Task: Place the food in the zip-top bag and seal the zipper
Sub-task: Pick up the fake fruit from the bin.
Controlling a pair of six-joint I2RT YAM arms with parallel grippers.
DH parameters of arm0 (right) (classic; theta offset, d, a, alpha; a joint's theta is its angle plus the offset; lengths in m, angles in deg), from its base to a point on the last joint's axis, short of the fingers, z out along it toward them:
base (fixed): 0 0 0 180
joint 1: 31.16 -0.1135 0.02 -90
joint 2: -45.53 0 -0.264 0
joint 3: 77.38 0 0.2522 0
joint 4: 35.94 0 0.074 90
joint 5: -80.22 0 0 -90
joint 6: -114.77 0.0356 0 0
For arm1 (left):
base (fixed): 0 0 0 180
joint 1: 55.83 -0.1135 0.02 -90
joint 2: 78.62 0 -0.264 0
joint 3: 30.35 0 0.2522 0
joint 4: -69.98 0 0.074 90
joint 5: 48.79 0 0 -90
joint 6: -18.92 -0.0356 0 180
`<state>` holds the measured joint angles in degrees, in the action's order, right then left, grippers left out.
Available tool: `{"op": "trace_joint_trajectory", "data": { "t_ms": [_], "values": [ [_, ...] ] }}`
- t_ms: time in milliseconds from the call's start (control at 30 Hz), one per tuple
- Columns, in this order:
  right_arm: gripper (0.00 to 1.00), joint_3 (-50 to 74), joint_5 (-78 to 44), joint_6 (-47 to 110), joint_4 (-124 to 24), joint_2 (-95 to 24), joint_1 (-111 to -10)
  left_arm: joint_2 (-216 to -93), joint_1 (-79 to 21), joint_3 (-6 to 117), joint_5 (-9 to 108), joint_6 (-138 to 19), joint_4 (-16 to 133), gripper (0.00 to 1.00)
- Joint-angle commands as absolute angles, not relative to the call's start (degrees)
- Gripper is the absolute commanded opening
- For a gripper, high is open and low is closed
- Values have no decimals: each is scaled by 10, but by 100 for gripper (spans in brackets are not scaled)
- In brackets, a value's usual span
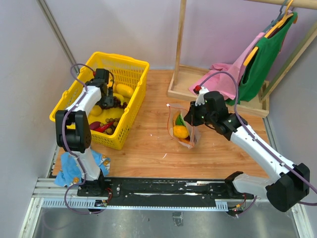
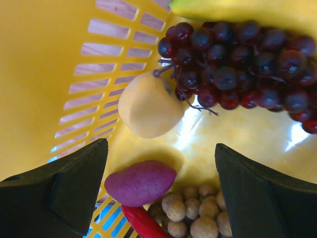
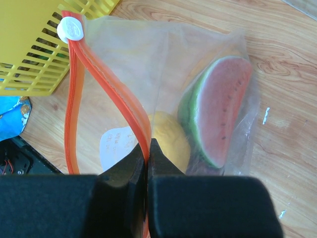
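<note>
From above, the left claw (image 1: pixel 106 102) is down inside the yellow basket (image 1: pixel 127 124) at the left of the wooden counter (image 1: pixel 148 148); its fingers are hidden there. The right claw (image 1: pixel 191 115) sits at the mouth of the zip-top bag (image 1: pixel 185 131) near the middle of the counter, with what looks like a yellow fruit inside. A blue cloth (image 1: pixel 67 171) lies by the left arm's base. In the left wrist view, that claw's fingers (image 2: pixel 64 193) are spread wide over the basket floor, above a purple piece (image 2: pixel 141 182), a red chilli (image 2: pixel 143 223) and tan balls (image 2: pixel 193 213). A pale yellow fruit (image 2: pixel 148 106) touches a bunch of dark red grapes (image 2: pixel 237 64) further off. In the right wrist view, the claw's fingers are pressed together, pinching one side of the red zipper (image 3: pixel 114 94). The mouth gapes, and the white slider (image 3: pixel 71 28) is at the far end. A watermelon wedge (image 3: pixel 218 111) and a yellow fruit (image 3: pixel 171 141) lie inside the bag.
</note>
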<state>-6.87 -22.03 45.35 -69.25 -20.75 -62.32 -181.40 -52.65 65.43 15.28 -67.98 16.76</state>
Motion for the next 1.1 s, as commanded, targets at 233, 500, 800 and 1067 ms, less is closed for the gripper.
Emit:
{"op": "trace_joint_trajectory", "data": {
  "t_ms": [233,500,800,1067],
  "values": [
    [3,-49,-218,438,-684,-217,-628,-1889,-557,675,141,-688,196,88],
    [3,-50,-220,443,-683,-225,-627,-1941,-571,686,147,-688,211,85],
    [3,-51,-221,444,-683,-229,-625,-1956,-576,689,174,-684,210,70],
    [3,-48,-223,446,-683,-234,-625,-1916,-576,695,183,-675,196,46]
  ]
}}
